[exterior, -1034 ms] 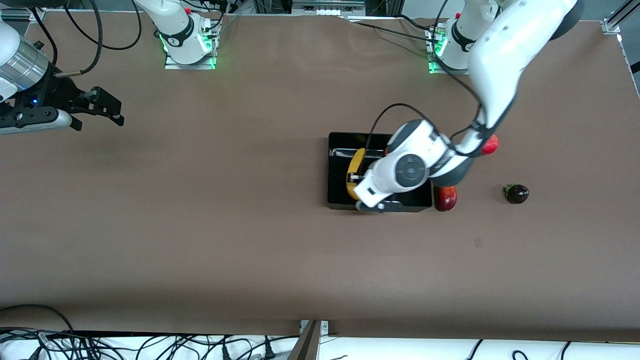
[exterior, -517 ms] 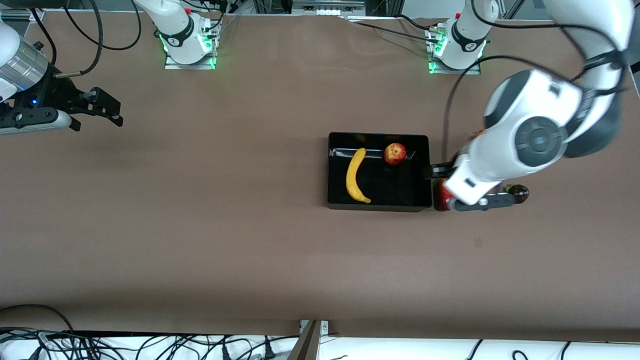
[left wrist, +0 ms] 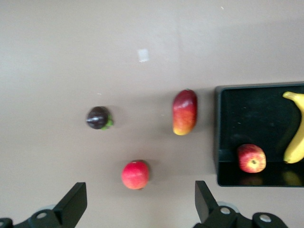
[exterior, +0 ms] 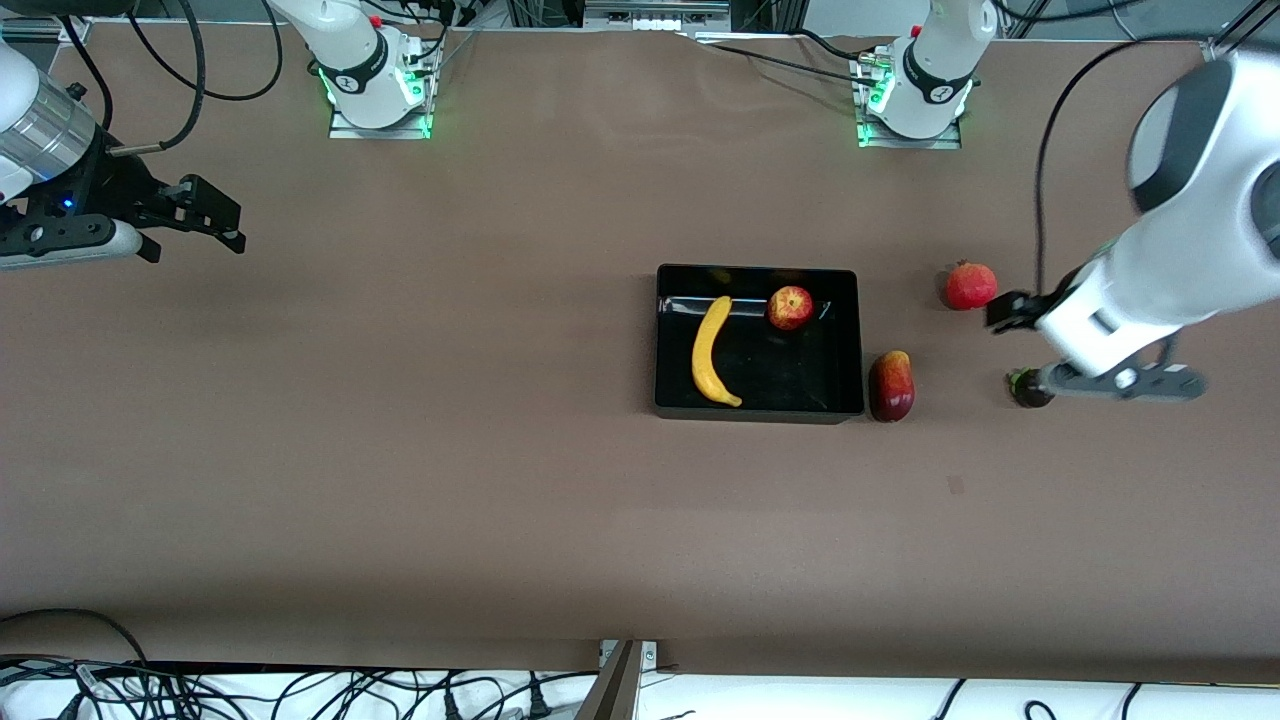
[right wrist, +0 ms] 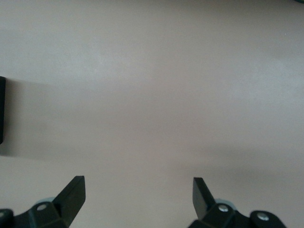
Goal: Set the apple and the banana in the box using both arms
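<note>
We see the box point(exterior: 758, 412) on the counter point(exterior: 450, 450), a bit toward the left arm's end. The banana point(exterior: 709, 352) lies in the box, along the wall on the right arm's side. The apple point(exterior: 790, 307) sits in the box too, near the corner closest to the left arm's base.

The left tool point(left wrist: 140, 203) hangs in the air over the counter at the left arm's end edge, near a red pomegranate point(exterior: 970, 285) and a small dark fruit point(exterior: 1030, 390). Its 2 fingers are spread wide and hold nothing. A dark red mango point(exterior: 891, 386) lies just beside the box.

The right tool point(right wrist: 138, 198) waits over the right arm's end edge, fingers wide apart, holding nothing.
</note>
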Robot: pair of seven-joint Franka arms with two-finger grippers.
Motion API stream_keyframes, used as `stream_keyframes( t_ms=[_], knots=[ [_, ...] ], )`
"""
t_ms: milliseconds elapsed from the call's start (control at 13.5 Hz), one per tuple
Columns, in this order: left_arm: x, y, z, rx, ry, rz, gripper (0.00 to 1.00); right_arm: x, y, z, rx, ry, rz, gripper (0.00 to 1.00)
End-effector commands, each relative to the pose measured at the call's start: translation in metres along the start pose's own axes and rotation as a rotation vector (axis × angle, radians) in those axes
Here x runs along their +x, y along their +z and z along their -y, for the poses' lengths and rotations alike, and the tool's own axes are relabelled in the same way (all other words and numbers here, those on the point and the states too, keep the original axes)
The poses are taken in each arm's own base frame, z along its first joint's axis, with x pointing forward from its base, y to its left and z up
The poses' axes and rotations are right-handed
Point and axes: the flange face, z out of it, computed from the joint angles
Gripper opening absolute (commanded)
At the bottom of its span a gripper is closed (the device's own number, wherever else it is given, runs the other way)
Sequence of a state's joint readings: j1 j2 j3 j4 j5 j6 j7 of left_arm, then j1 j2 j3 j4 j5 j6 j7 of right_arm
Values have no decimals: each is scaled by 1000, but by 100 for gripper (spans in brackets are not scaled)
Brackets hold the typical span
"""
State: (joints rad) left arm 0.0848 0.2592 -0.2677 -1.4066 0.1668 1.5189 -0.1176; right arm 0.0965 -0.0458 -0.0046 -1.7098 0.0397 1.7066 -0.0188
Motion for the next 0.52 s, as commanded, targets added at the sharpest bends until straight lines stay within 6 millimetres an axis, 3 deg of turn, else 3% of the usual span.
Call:
stream_keyframes(
  t_ms=[0, 74, 443],
  knots=[
    [-57, -6, 27, -64, -34, -89, 100, 2, -5, 1, -12, -11, -8, 100],
    [-63, -1, 41, -85, -53, -112, 100, 2, -5, 1, -12, -11, -8, 100],
    [-60, 5, 48, -78, -21, -106, 100, 2, -5, 1, -12, -11, -8, 100]
  ],
)
